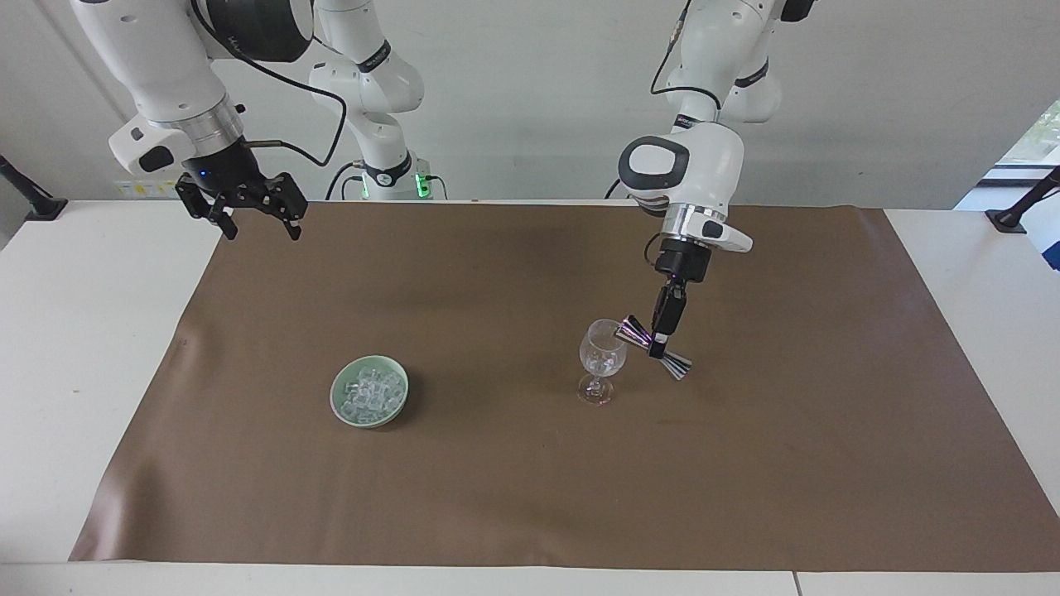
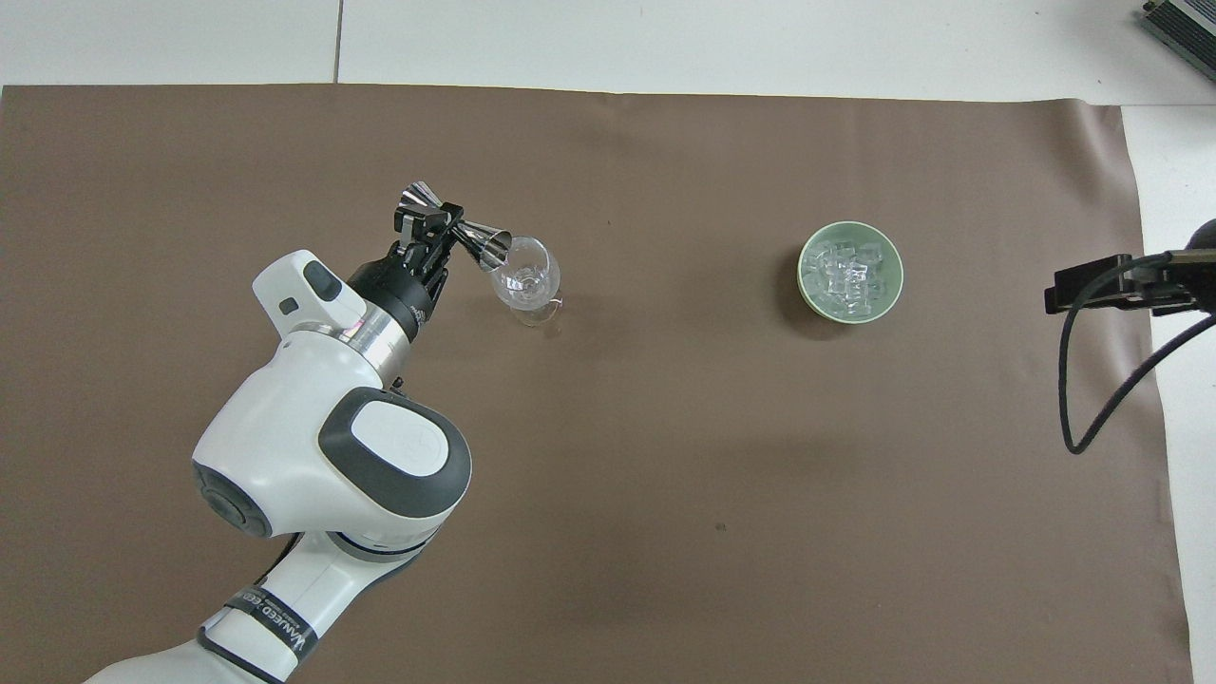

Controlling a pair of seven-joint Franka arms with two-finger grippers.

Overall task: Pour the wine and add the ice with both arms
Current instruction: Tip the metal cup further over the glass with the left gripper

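Facing view: left hand [image 1: 660, 346] pinches the jigger [image 1: 652, 348], tipped at the glass [image 1: 602, 356] rim; keep that mouth inside. Right hand [image 1: 253, 217] waits spread; ice [image 1: 369, 392] sits in its bowl [image 1: 341, 410].

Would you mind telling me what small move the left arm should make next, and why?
Probably keep the measuring cup at the wine glass rim and tip it a little further. The left gripper is shut on the cup's waist, with its mouth tilted at the glass rim, so the pour looks still under way. The ice sits untouched in the green bowl, and the open right gripper waits over the brown mat's edge.
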